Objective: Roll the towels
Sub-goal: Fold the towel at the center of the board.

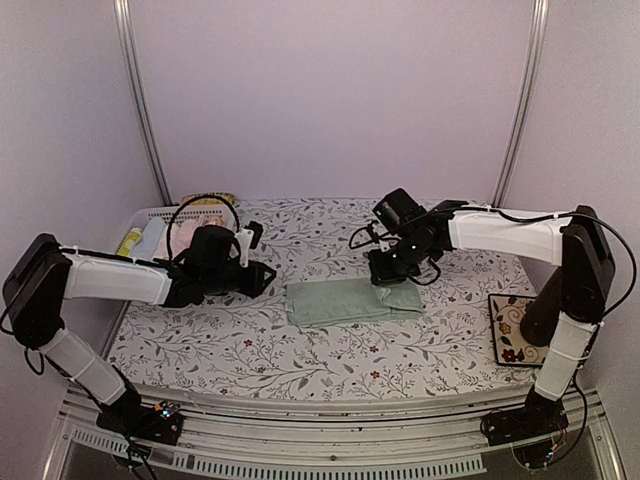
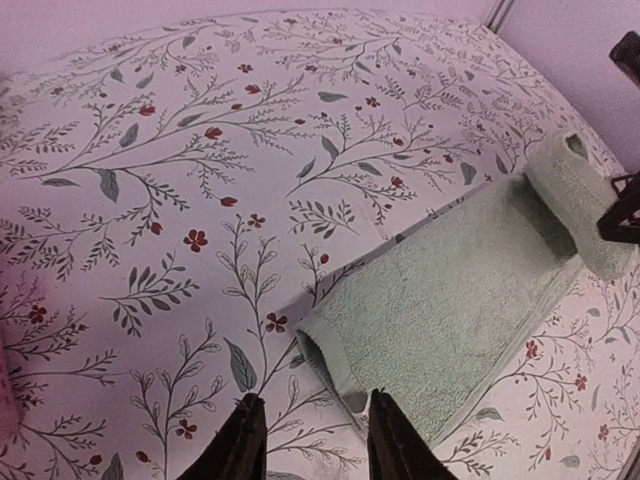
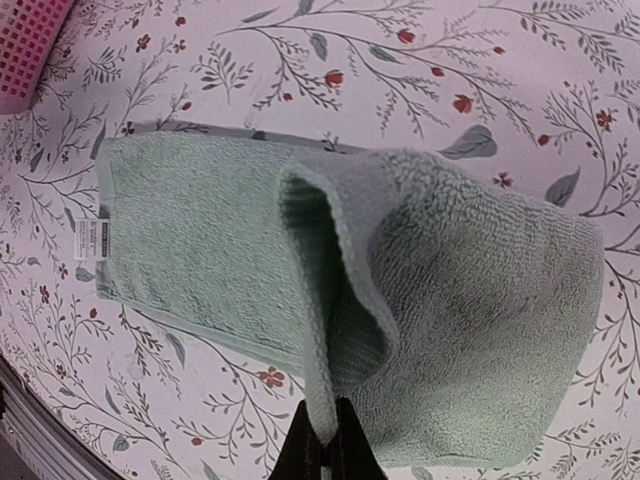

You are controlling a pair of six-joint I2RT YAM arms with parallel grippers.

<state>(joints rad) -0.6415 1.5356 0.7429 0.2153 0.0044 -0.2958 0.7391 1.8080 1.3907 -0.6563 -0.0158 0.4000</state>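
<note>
Pale mint green cloth towel [image 1: 335, 303], 1 end lifted, right gripper [image 3: 325, 442] clenched on its edge, left gripper [image 2: 308, 440] released.

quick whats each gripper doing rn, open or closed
Left gripper: open, holding nothing.
Right gripper: closed, fingers pinching an edge of the green towel.
</note>
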